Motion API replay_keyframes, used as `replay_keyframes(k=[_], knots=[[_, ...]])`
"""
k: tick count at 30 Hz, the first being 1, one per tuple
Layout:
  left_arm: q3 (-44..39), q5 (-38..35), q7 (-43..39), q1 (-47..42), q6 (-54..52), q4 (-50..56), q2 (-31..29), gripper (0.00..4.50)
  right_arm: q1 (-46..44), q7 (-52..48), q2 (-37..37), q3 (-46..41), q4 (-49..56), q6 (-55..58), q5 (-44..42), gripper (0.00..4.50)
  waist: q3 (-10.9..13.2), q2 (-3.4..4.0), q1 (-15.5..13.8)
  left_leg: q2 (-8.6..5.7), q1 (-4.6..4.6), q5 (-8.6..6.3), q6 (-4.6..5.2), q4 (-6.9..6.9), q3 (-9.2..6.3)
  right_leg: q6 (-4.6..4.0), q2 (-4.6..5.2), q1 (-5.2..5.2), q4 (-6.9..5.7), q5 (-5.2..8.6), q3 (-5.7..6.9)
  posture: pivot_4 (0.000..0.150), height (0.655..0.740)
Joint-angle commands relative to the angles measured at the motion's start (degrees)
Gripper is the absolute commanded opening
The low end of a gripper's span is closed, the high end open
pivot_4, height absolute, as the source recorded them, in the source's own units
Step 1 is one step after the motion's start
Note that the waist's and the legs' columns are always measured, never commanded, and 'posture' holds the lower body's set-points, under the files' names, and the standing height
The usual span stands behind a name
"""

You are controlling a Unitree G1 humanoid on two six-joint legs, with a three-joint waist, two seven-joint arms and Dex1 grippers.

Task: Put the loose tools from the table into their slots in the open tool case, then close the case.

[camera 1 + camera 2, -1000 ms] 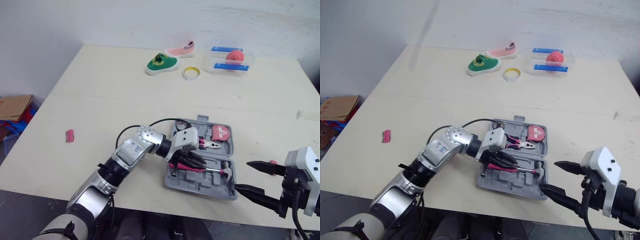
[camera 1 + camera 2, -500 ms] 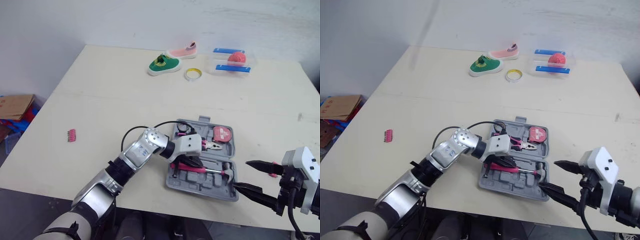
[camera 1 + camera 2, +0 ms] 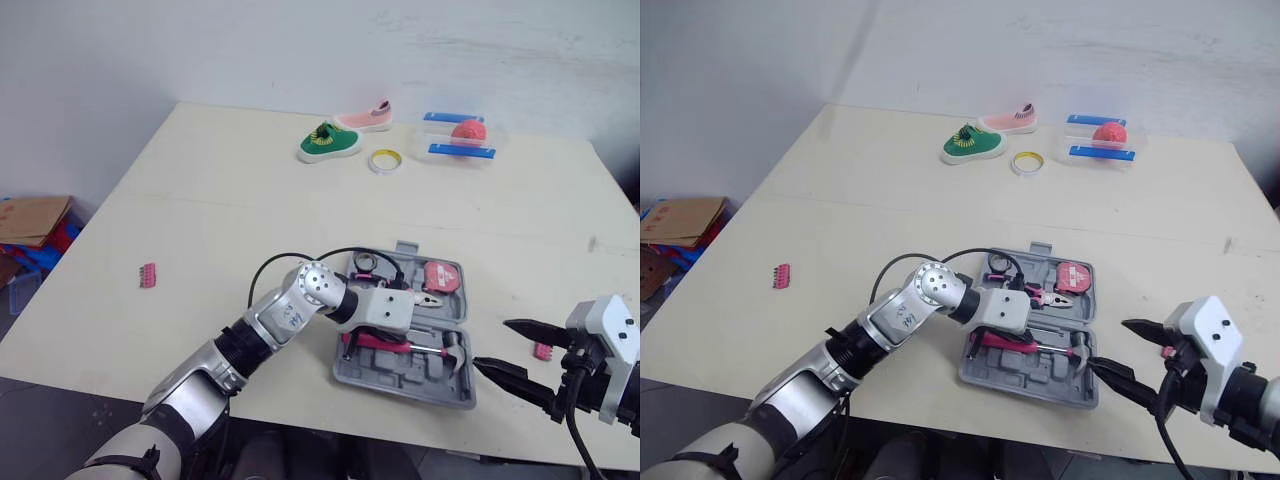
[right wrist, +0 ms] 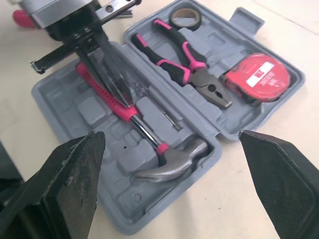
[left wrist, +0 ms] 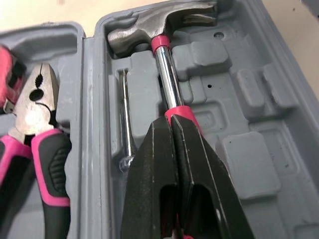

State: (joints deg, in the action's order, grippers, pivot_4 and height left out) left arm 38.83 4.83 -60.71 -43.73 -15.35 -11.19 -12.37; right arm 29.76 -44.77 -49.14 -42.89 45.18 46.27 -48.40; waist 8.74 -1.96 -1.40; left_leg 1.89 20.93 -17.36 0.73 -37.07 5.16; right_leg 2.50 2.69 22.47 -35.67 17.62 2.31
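Over the near half of the tool case [image 3: 400,378], the left gripper [image 5: 172,124] rests on the hammer [image 5: 167,74]. Its fingers are pressed together with no gap and lie along the top of the pink grip, tips where the grip meets the steel shaft. That reads as pushing down, not pinching. The hammer looks seated in its moulded slot, head toward the case's right end. A screwdriver shaft [image 5: 124,109] sits in the groove next to it. Pliers [image 4: 189,69], tape measure [image 4: 259,79] and a roll of tape [image 4: 185,17] are in the case's far half.

The right gripper [image 3: 490,343] hovers just beside the case's right end, fingers spread wide, holding nothing.

My read of the step: seating the hammer, nearly done. The task isn't finished. A pink bit holder [image 3: 147,274] lies on the counter [image 3: 200,200] well apart from the case, on its left. A small pink piece [image 3: 545,351] lies just beside the case's right end; can't tell what it is.

Next move calls for:
- Lift the left gripper straight off so the hammer doesn't drag out of its slot, then send it for the bit holder.
- Use the right gripper for the small pink piece, since it's best placed.
- Close the lid last, with both grippers clear of the case.
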Motion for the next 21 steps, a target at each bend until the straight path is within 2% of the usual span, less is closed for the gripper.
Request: replay_keyframes(k=[1,4,12,16,21], knots=[[1.91,1.21,-0.89,2.09,-2.73,-7.25,1.59,0.04,1.02,-0.05,0.99,-0.81,1.64,-1.04,0.18,4.5,-0.06,0.07,-0.19,-0.01,0.02,-0.01,0.02,-0.02,-0.03,0.01,0.04,0.0,0.01,0.01,0.04,0.15,0.7304],[1.06,1.56,-2.08,1.18,-3.35,-8.76,1.6,0.04,0.94,0.46,1.25,-1.09,1.64,-0.7,-0.43,4.5,-0.04,0.09,-0.07,-0.08,0.1,-0.05,0.13,-0.05,-0.03,0.05,0.13,0.04,0.03,0.02,0.07,0.15,0.7304],[5.68,4.41,-6.11,3.4,-0.38,-6.99,-0.75,0.04,1.01,0.66,1.27,-0.8,1.81,-0.62,-0.86,4.5,-0.06,0.13,0.11,0.0,0.06,-0.13,0.06,0.07,-0.07,-0.06,0.1,0.05,0.03,0.1,0.24,0.15,0.7304],[8.78,9.24,-2.53,5.46,5.96,-8.43,-1.38,0.04,1.09,0.95,1.59,-0.24,1.9,-0.75,-0.64,4.5,-0.09,0.14,0.05,0.05,0.05,-0.19,-0.05,0.1,-0.14,-0.11,0.07,0.04,0.01,0.17,0.33,0.15,0.7304],[9.17,11.29,-1.81,6.94,5.6,-9.41,-1.18,0.04,0.74,1.42,1.66,0.27,2.24,-0.44,-0.93,4.5,-0.98,0.0,0.03,0.05,0.03,-0.38,-0.02,0.09,-0.19,-0.06,0.08,0.0,0.01,0.35,0.35,0.15,0.7304]])
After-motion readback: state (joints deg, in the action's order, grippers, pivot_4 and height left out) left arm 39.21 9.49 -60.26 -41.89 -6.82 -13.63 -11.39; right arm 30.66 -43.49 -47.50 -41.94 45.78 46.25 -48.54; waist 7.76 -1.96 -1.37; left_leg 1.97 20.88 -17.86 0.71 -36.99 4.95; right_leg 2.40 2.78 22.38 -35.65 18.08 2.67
